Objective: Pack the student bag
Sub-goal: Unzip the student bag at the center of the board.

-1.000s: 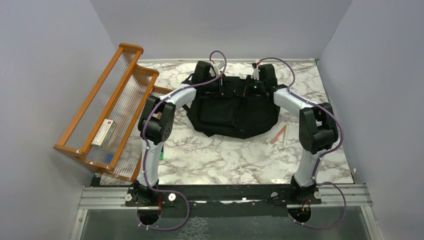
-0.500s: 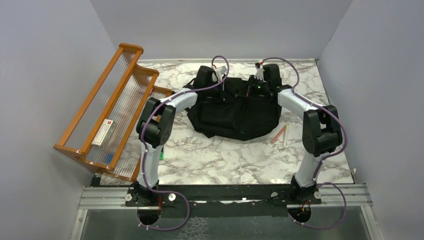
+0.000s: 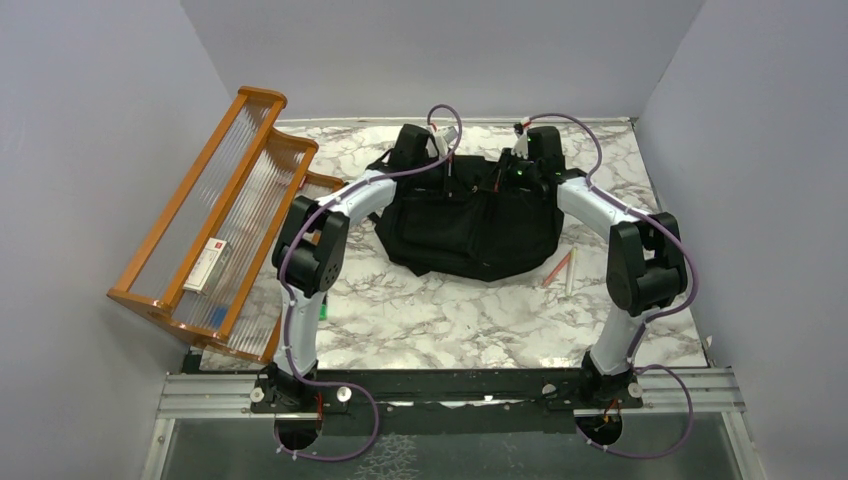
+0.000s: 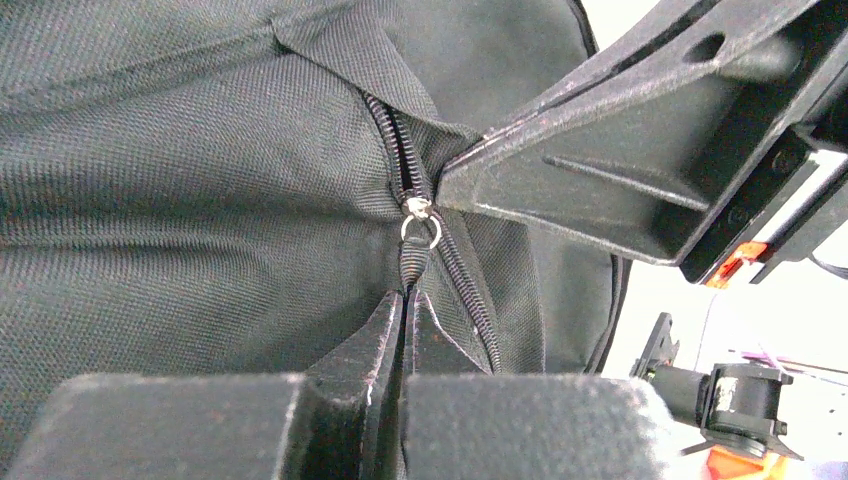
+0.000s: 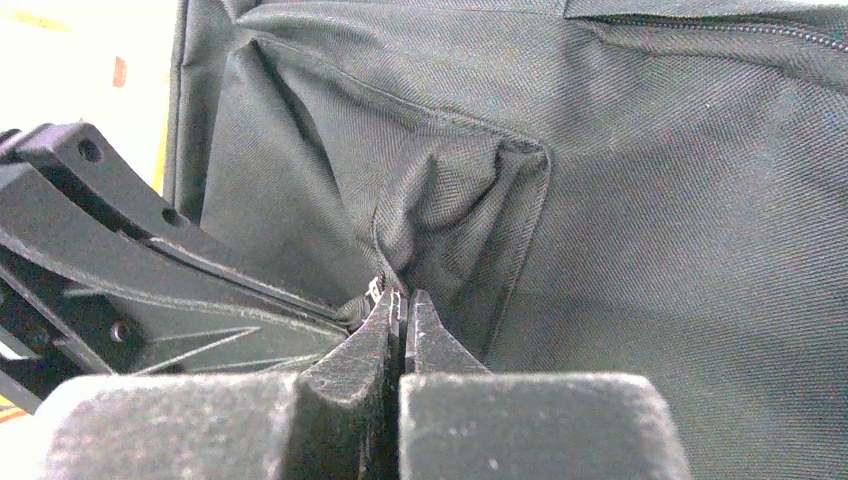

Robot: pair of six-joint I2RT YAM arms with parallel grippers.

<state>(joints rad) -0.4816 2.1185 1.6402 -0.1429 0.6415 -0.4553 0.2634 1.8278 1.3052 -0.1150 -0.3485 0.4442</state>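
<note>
One student bag (image 3: 470,225) is laid far-centre on the table (image 3: 430,320); its zip pull (image 4: 413,265) is pinched by left fingers (image 4: 375,335), its fabric by right fingers (image 5: 370,335); two pens (image 3: 558,268) are seen beside.

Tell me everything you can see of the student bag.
The student bag is a black backpack of coarse woven fabric, lying slumped at the far middle of the marble table. A stitched front panel faces up. A black zip with a silver ring runs near its far edge. The left gripper is shut on the zip pull; the right gripper pinches a fabric fold beside it.
</note>
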